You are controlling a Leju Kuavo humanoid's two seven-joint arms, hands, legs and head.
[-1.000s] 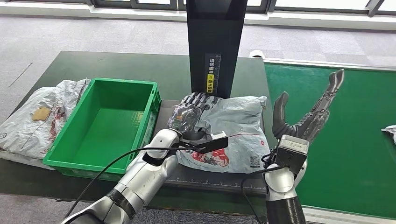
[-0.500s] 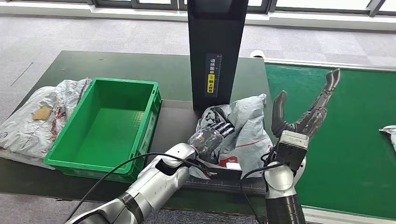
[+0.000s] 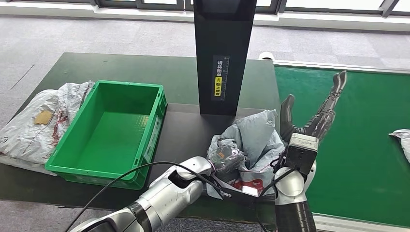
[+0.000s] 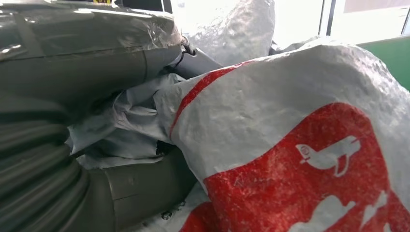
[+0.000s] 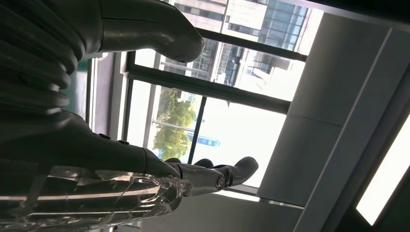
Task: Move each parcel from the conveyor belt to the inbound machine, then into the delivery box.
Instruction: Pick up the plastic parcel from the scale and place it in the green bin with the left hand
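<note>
Head view, left hand: the left hand (image 3: 227, 157) is closed on a bunched grey parcel (image 3: 256, 137), gripping its crumpled plastic at the near edge of the table (image 3: 125, 72).
Left wrist view: the thumb and fingers (image 4: 96, 53) pinch a fold of the bag; its red printing sits just beside them.
Parcel: it lies on the dark plate in front of the black machine (image 3: 223, 53), touching the right arm.
Right hand: the right hand (image 3: 314, 118) is raised beside the parcel, fingers spread apart, holding nothing.
Box: a green box (image 3: 113, 130) stands left of the parcel, well apart.
Second parcel: a grey bag (image 3: 34, 123) rests against the box's left wall.
Belt: a green belt (image 3: 367, 145) runs on the right, with another parcel (image 3: 401, 140) at its edge.
</note>
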